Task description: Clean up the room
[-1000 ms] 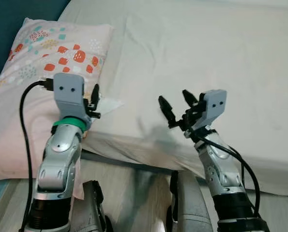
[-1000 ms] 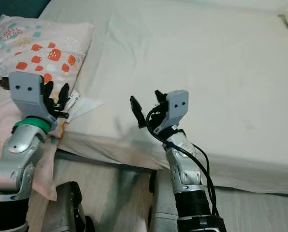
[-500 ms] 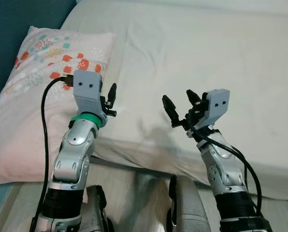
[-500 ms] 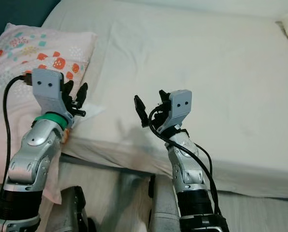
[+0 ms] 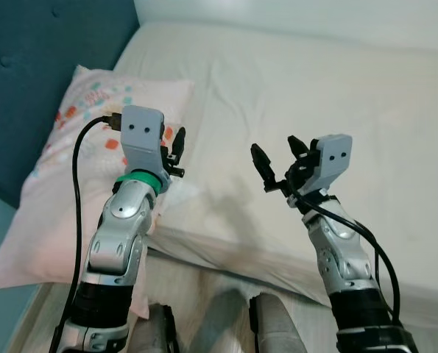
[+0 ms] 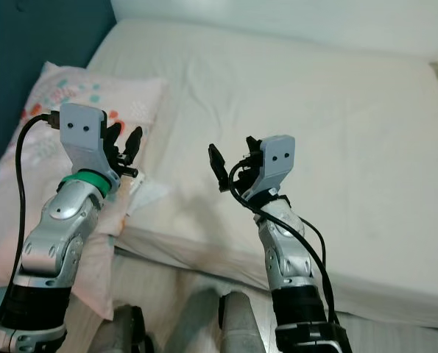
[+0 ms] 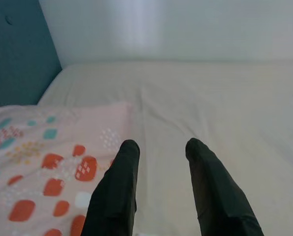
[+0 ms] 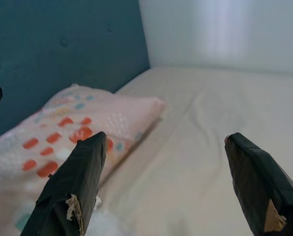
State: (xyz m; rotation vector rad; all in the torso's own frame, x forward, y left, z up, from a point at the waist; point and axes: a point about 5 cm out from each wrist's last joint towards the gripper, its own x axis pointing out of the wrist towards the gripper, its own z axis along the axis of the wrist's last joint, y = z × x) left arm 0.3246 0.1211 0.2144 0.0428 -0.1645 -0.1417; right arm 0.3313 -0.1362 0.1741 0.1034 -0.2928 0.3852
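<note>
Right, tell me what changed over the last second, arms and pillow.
The left gripper has risen from the pillow's lower edge and now hangs above its corner, fingers apart, holding nothing. The camera has tilted up, so more of the blue headboard shows. The right gripper stayed raised and open over the mattress; the pillow itself has not visibly shifted.

Soft cloth ahead of me, hard plastic and metal on me.

The white cloth bed sheet (image 5: 329, 95) looks matt and faintly creased; the pale pink cloth pillow with orange and teal print (image 5: 71, 169) looks soft. The dark teal upholstered headboard (image 8: 48, 54) is dimpled fabric. My black finger (image 7: 114, 194) is smooth, slightly glossy plastic; my silver forearm (image 5: 119, 232) shines like brushed metal.
</note>
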